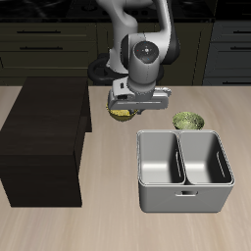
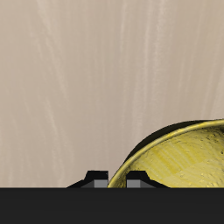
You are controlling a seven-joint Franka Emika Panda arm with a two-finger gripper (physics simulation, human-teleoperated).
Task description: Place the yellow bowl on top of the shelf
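The gripper (image 1: 125, 106) hangs low over the middle of the tabletop, toward the back edge, and the yellow bowl (image 1: 121, 114) peeks out from just beneath it, its front side and part of its yellow inside showing in the exterior view. Over on the wrist view, the yellow bowl (image 2: 185, 159) fills one side, its rim curving up and its mottled inside plain to see, with the two fingertips (image 2: 98, 181) sitting close together right at that rim. Are they pinching it? Looks like it, the jaws are nearly closed and seem to straddle the rim, but whether there is firm contact I cannot tell for sure, and whether the bowl is off the table (image 1: 118, 230) is not clear either. The shelf (image 1: 44, 137) stands just beside the bowl, a big dark box running from mid-table toward the front edge, its flat top bare. The grey bin (image 1: 183, 172) sits nearer the front edge on the other side, and the olive-green bowl (image 1: 188, 122) rests just behind it. By my read the bowl is rigid, light and probably slick, so a rim pinch is the sensible hold, one finger inside and one outside; it may tilt in the grip, so carry it slowly.
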